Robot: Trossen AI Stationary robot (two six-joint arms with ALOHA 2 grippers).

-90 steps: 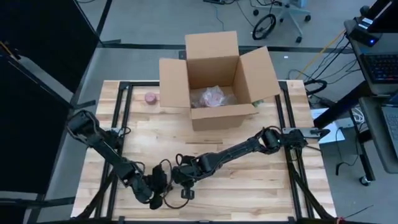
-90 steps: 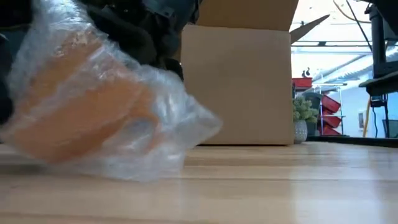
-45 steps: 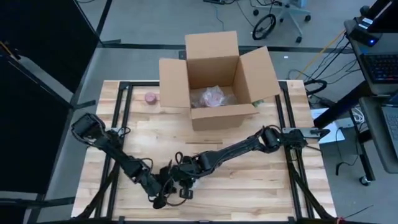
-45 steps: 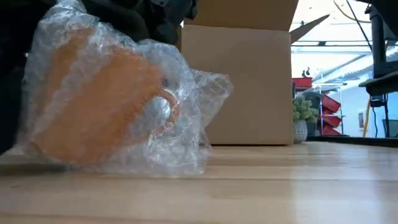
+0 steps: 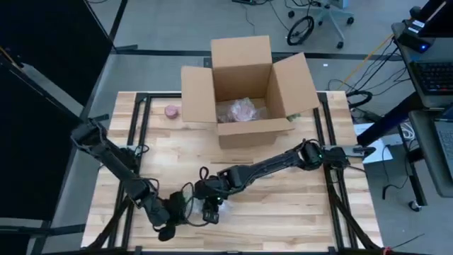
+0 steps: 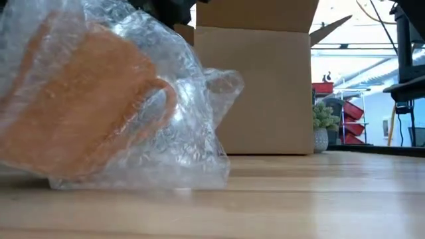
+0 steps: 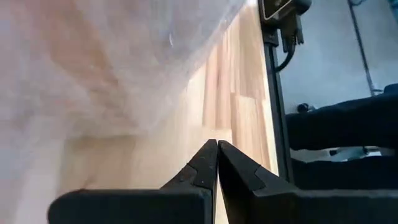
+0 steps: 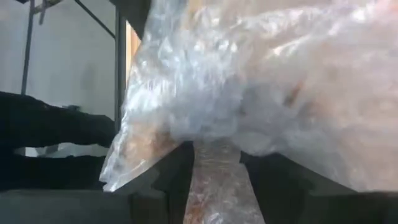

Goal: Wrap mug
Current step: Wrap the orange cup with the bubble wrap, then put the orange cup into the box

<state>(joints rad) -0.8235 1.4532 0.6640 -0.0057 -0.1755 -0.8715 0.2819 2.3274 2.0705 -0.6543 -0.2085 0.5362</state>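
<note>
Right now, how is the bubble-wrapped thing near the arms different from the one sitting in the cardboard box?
The orange mug lies on the bare table between both grippers; the pink bundle sits inside the cardboard box, away from the arms. The mug's bubble wrap hangs loose, and the right gripper pinches a fold of it; nothing touches the bundle. The left gripper is shut on nothing. Both items are covered in clear bubble wrap.

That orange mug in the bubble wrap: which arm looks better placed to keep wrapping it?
Probably the right. The right gripper is pinching a fold of the bubble wrap around the mug, while the left gripper is shut on nothing, beside the mug on the table.
</note>
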